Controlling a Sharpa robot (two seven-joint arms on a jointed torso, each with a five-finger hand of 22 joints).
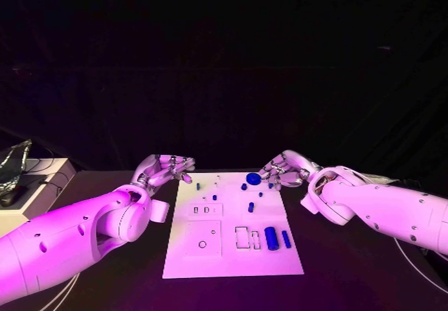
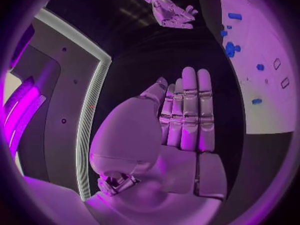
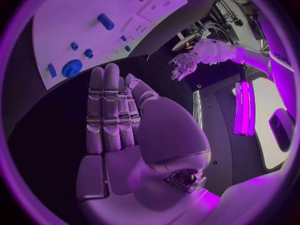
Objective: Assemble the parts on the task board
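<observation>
The white task board [image 1: 234,256] lies in the middle of the black table. On it are several blue parts: a round gear-like piece [image 1: 253,177] at the far edge, small pegs [image 1: 251,207] in the middle, and a thick cylinder [image 1: 270,238] beside a thin bar [image 1: 285,239] near the front right. My left hand [image 1: 166,170] hovers by the board's far left corner, holding nothing. My right hand [image 1: 285,170] hovers by the far right corner, just right of the gear, also holding nothing. Both wrist views show flat palms with straight fingers [image 2: 187,115] [image 3: 109,110].
A white box [image 1: 42,178] with a crumpled silver item [image 1: 14,165] stands at the table's left edge. The board has several outlined slots [image 1: 243,236] and a round hole [image 1: 202,244]. Bare black table lies on both sides of the board.
</observation>
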